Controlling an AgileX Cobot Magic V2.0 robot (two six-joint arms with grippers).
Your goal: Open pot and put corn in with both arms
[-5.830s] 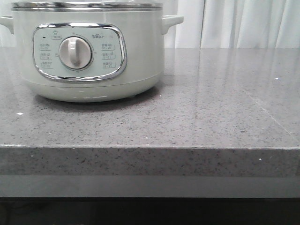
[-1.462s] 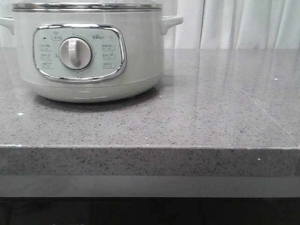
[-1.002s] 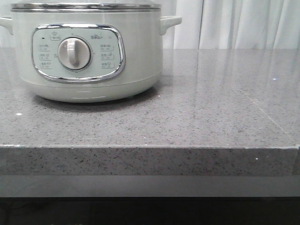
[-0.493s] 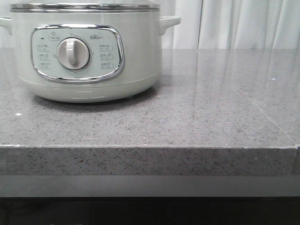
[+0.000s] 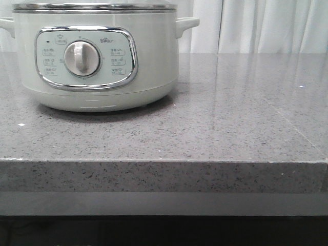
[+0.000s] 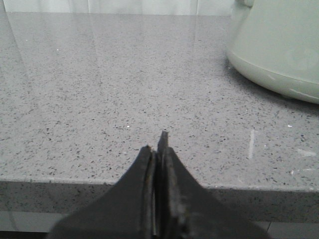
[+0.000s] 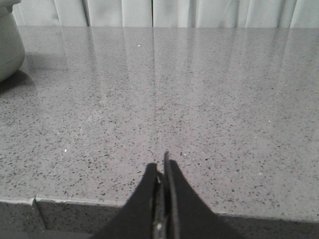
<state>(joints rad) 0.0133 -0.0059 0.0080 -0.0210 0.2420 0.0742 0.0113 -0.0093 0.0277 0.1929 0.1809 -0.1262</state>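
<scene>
1. At the far left of the speckled grey stone countertop point(image 5: 215, 128) stands the large round pale grey-green electric pot point(image 5: 97, 56), upright, its base resting flat on the stone and casting a dark shadow toward the near side.
2. A steel-rimmed lid point(image 5: 95, 6) sits closed on top of the pot; only its rim shows at the upper edge of the front view.
3. On the pot's near face is a chrome-framed control panel point(image 5: 86, 57) with a round pale dial point(image 5: 81, 58) in its middle and small printed labels on either side of it.
4. A small side handle point(image 5: 187, 23) juts from the pot's right side just under the lid rim; the tip of the matching one shows at the left edge of the picture.
5. The corn cob shows in none of the three views.
6. White pleated curtains point(image 5: 256, 25) hang behind the far edge of the countertop.
7. The left gripper point(image 6: 158, 144), dark and tapered, is over the near edge of the countertop to the left of the pot, its fingers clenched together on nothing; the pot's curved lower wall point(image 6: 279, 45) lies well apart from it.
8. The right gripper point(image 7: 161, 167) is likewise over the near edge, on the open stretch of stone to the right of the pot, its fingers pressed together and holding nothing; a sliver of the pot point(image 7: 9, 45) shows far off to the left.
</scene>
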